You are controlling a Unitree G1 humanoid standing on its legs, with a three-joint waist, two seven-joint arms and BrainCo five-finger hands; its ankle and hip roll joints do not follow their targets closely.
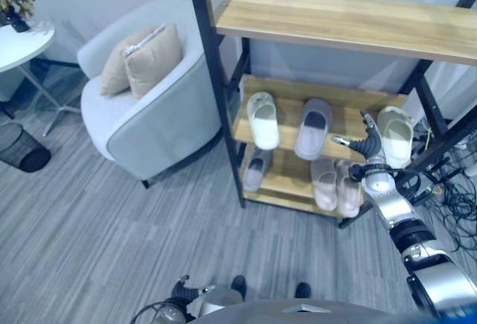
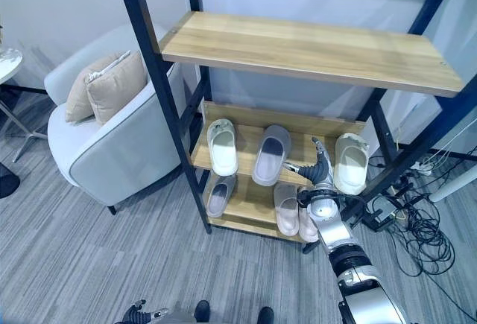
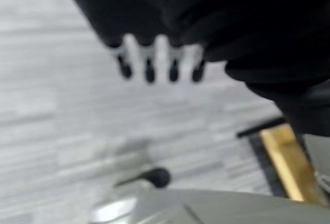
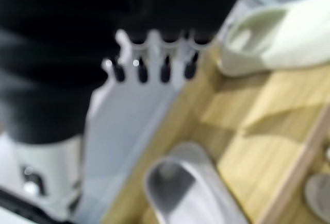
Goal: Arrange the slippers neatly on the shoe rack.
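Observation:
The shoe rack (image 1: 223,100) has a black frame and wooden shelves. On its middle shelf lie a white slipper (image 1: 262,119) at the left, a grey slipper (image 1: 313,128) beside it, and another white slipper (image 1: 395,136) at the right. The bottom shelf holds a grey slipper (image 1: 256,169) and a beige pair (image 1: 334,184). My right hand (image 1: 367,149) hovers open in front of the middle shelf, between the grey slipper and the right white one, holding nothing. In the right wrist view its straight fingers (image 4: 152,59) stand over the same two slippers. My left hand (image 1: 182,292) hangs low with straight fingers (image 3: 160,62) above the floor.
A light armchair (image 1: 141,123) with two cushions stands just left of the rack. Further left are a round white table (image 1: 22,45) and a black mesh bin (image 1: 22,149). Loose cables (image 1: 456,197) lie on the floor right of the rack. The top shelf (image 1: 343,18) is bare.

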